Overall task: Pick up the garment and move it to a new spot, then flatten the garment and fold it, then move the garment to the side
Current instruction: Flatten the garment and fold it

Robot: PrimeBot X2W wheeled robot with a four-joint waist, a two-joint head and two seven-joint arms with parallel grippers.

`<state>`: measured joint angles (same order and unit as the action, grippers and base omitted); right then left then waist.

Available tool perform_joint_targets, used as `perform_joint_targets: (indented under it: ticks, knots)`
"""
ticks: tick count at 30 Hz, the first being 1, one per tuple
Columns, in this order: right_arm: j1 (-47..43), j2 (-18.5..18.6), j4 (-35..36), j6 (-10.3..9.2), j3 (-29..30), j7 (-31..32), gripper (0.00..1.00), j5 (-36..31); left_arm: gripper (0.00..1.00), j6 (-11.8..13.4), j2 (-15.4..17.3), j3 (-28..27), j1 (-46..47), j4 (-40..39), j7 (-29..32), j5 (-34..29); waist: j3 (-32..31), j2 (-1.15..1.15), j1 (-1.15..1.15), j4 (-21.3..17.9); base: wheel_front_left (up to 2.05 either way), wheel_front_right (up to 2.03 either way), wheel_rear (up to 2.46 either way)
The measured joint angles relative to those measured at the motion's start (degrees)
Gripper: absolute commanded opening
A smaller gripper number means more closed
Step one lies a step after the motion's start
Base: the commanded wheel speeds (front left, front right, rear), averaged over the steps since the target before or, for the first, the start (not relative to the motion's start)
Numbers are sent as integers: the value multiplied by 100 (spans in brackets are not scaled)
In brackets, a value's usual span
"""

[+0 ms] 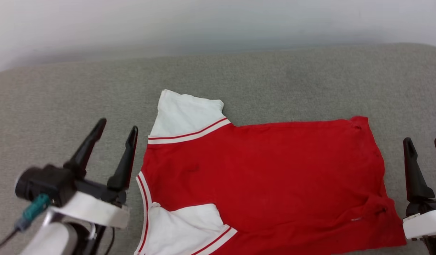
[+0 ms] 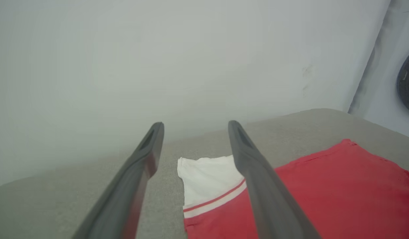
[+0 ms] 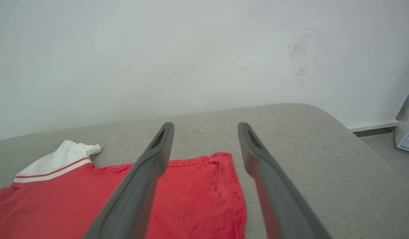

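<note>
The garment [image 1: 260, 177], a red shirt with white striped-trim sleeves, lies spread flat on the grey padded surface [image 1: 274, 78], collar toward the left and hem toward the right. It also shows in the left wrist view as a white sleeve and red body [image 2: 324, 199], and in the right wrist view as its hem end [image 3: 197, 196]. My left gripper [image 1: 117, 129] hovers open just left of the collar, nothing between its fingers. At the right edge, beside the hem, my right gripper [image 1: 425, 143] stands open and empty.
A pale wall [image 1: 203, 24] runs behind the grey surface. The surface's rounded right end [image 3: 357, 149] drops to a floor with a baseboard and a small box [image 3: 408, 137]. A dark round object [image 2: 408, 81] hangs at the far right of the left wrist view.
</note>
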<state>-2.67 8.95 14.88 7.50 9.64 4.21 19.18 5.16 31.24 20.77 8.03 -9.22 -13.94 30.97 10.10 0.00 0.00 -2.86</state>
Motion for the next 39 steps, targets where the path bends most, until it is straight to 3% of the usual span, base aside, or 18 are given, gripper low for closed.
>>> perform_joint_targets:
  ticks: [5,10,14,20,26,34,39]
  knots:
    - [87,-5,53,0,-89,-135,100,-151,100,-477,467,16,832,138,864,171,331,0,0,-178,0,0,0]
    - [293,-76,104,0,-190,-220,100,-214,100,-972,977,16,1952,425,2105,637,753,0,0,-419,0,0,0]
    - [485,-123,38,0,-364,-290,100,-224,100,-1122,1390,49,2842,801,3408,1135,1096,0,0,-665,0,0,0]
    - [698,-132,-112,0,-546,-456,100,-187,100,-1092,1842,116,3784,1411,5491,1894,1516,0,1,-1114,0,0,0]
    - [770,-211,-380,0,-678,-631,100,-151,100,-813,1930,68,4294,1831,6778,2553,1868,0,0,-1462,0,0,0]
    - [890,-368,-508,0,-798,-775,100,-5,100,-319,1979,96,4492,2304,7528,2773,2203,0,0,-1799,0,0,0]
    - [884,-380,-322,0,-689,-715,100,111,100,-368,2114,104,4446,2340,7547,2728,2346,0,0,-1936,0,0,0]
